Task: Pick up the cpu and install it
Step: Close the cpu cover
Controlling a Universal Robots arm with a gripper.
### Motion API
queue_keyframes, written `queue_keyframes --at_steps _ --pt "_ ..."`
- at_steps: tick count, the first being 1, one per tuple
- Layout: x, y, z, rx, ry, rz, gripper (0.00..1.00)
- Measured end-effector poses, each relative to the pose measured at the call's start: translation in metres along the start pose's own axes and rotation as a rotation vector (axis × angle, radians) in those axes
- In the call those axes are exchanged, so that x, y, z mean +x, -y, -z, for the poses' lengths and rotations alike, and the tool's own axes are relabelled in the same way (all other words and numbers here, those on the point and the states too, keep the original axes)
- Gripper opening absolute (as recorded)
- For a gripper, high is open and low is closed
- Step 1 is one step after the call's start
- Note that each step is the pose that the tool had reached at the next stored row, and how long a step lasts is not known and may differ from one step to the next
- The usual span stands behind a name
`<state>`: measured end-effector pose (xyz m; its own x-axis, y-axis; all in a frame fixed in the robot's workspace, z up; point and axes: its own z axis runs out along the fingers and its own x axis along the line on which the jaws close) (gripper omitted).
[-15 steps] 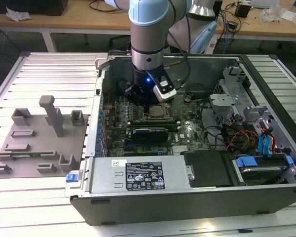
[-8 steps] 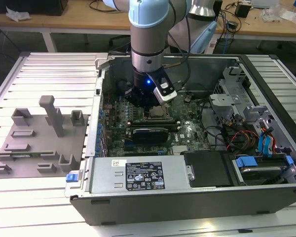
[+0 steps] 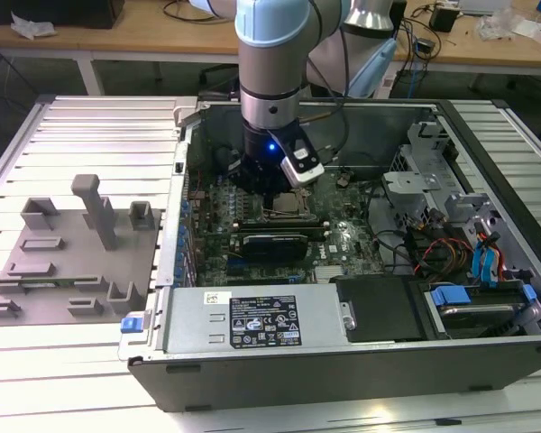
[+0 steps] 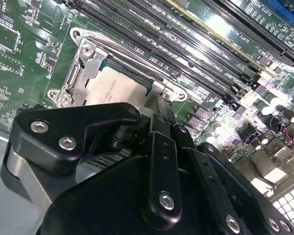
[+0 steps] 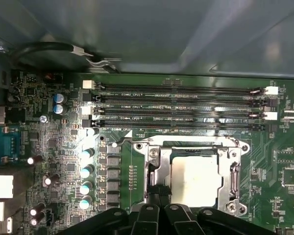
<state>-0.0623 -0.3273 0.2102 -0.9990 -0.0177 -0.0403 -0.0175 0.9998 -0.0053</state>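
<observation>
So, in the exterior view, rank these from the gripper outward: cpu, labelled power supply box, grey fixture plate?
1. cpu, in its socket just below the gripper.
2. power supply box, against the case wall nearest the camera.
3. grey fixture plate, outside the case, on the exterior view's left.

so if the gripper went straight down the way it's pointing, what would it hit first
Probably the cpu, near its edge, or the socket frame right beside it; depth is too unclear to say which the gripper meets first.
</observation>
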Motion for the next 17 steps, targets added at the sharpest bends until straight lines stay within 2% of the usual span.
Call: queue_keyframes --at_steps 1,2,4,5,6,8,10,14,17 --pt "-0.0001 -0.0001 0.0004 -0.0002 0.0001 0.000 0.11" --pt "-0.0002 0.0000 0.0040 0.0000 0.0000 0.000 0.11" --pt "-0.0007 0.0001 0.0182 0.0001 -0.0001 0.000 0.11" --pt "-0.0009 0.0001 0.0215 -0.0001 0.0001 0.000 0.11" --pt "-0.0010 0.0001 0.0241 0.0000 0.0000 0.000 0.11" --pt "-0.0027 0.0001 0.0247 -0.0001 -0.0001 0.000 0.11" --pt "-0.0098 0.0003 0.0245 0.0000 -0.0025 0.000 0.11" --pt "-0.0370 0.0008 0.0234 0.0000 -0.0121 0.000 0.11" --pt "-0.0429 0.0009 0.0231 -0.0001 -0.0134 0.000 0.11"
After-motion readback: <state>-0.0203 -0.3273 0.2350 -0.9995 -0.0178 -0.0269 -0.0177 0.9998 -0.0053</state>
